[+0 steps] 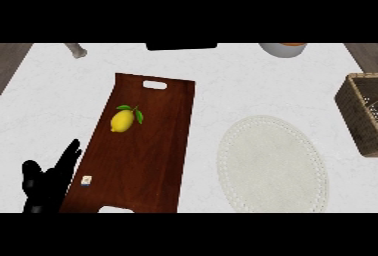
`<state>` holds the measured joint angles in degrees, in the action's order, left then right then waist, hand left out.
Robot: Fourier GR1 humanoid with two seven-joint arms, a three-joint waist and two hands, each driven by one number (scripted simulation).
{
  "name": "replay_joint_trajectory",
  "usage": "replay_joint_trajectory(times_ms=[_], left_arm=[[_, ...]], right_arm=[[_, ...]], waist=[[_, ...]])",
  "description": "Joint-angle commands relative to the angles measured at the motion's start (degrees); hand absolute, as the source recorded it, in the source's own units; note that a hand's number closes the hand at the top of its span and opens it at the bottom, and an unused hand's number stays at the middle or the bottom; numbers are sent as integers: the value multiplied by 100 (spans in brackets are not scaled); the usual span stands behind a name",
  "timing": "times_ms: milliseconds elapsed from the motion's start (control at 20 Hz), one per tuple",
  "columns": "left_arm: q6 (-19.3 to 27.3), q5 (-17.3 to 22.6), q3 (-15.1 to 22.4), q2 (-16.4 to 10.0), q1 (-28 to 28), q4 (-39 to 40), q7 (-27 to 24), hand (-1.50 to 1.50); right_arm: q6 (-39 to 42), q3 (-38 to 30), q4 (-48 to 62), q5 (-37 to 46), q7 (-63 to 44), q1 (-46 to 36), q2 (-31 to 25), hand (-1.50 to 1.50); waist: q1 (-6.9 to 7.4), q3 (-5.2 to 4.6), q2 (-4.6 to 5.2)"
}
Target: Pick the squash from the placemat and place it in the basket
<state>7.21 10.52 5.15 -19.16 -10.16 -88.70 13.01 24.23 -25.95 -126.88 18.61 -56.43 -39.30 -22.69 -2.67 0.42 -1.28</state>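
One hand in view: the left hand [44, 186], black, at the lower left edge, fingers straight and spread, pointing up, holding nothing. It rests over the worktop [44, 110] with its fingertips just at the left rim of a dark wooden tray [144, 155].

Squash: I cannot tell where it is from this view. The only yellow item is a lemon-shaped fruit [122, 120] with two green leaves. It lies on the tray's upper half, up and to the right of the left hand and apart from it. A small white block [87, 181] sits on the tray near the fingers.

The placemat [271, 163] is an off-white oval with a scalloped edge. It lies flat to the right of the tray, well apart from the hand. The basket [353, 120] is brown wicker, cut off by the right edge, just beyond the placemat's upper right.

At the top edge are a grey object [76, 50], a dark object [181, 46] and a pale bowl [283, 49], all partly cropped.
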Motion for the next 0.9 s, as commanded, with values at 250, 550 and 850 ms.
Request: replay_joint_trajectory(times_ms=[250,550,850], left_arm=[[35,-161,265,261,0,486,255,0],[-202,-115,234,196,252,483,337,0],[-174,-86,110,218,70,312,414,0]], right_arm=[[870,-1062,1653,-1171,-422,-814,-1917,150],[642,-921,3032,-838,545,-774,-2288,150],[287,-1116,3491,-913,942,-476,-1919,150]], waist=[[108,-51,95],[292,-45,155],[330,-41,139]])
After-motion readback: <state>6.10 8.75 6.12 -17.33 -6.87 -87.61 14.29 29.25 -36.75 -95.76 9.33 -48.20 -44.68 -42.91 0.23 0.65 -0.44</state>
